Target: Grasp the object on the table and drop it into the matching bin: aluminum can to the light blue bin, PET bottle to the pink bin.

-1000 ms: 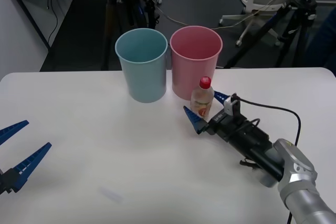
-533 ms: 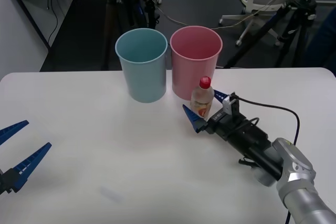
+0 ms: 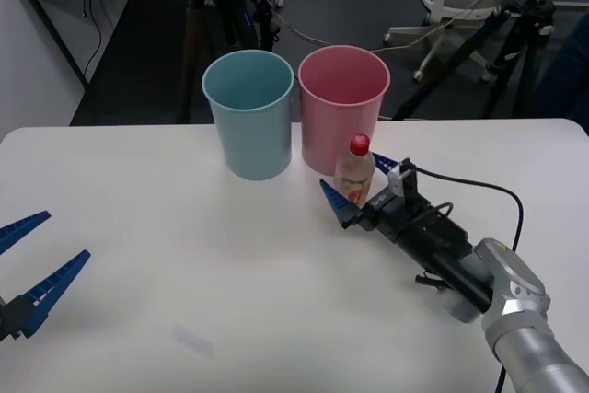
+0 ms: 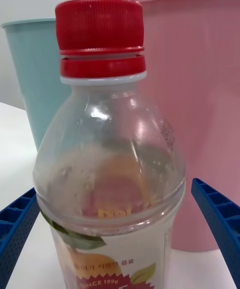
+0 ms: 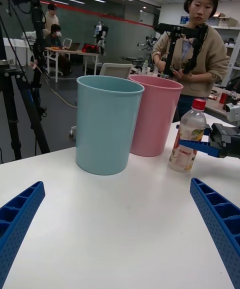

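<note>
White table (image 3: 184, 255) under me, left gripper (image 3: 28, 269) parked wide open at its near-left corner. Blue bin (image 3: 248, 126), then pink bin (image 3: 342, 108). Just before the pink one the bottle (image 3: 353, 175) stands upright between my right gripper's (image 3: 354, 189) spread fingers, ungripped. Looks empty, light, thin-walled, tippy; I'd pinch the labelled belly.

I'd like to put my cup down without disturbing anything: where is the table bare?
The table is bare between the left tool, open at the near left edge, and the blue bin. It is crowded by the pink bin, where the open right tool flanks the bottle.
</note>
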### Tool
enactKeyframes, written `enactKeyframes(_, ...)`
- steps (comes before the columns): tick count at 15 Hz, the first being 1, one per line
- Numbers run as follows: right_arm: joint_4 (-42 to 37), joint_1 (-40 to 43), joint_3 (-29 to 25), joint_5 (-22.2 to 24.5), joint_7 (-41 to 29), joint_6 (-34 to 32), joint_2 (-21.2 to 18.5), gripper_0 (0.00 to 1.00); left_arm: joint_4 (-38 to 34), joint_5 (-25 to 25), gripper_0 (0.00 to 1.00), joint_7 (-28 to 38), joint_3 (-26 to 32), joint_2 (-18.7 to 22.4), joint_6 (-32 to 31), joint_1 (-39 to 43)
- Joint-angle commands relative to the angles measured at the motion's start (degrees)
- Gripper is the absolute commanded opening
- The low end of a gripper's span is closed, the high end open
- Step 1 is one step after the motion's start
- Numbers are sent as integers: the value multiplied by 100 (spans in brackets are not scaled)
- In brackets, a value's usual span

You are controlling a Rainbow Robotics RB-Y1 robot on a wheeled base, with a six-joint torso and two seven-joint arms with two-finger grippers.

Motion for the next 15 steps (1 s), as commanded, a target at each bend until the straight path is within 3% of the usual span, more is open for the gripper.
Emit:
enactKeyframes(1, -1, -20, 15, -2, 2, 8, -1, 100, 0, 0, 100, 0, 0, 0, 0, 0)
enactKeyframes(2, -1, -12, 32, -2, -7, 8, -1, 66, 0, 0, 100, 0, 0, 0, 0, 0)
enactKeyframes(3, -1, -12, 41, -37, 2, 8, -1, 22, 0, 0, 100, 0, 0, 0, 0, 0)
enactKeyframes(4, -1, -12, 50, -55, 2, -1, -1, 0, 0, 0, 100, 0, 0, 0, 0, 0)
enactKeyframes(15, -89, 103, 94, -107, -42, -203, -124, 0, 0, 0, 100, 0, 0, 0, 0, 0)
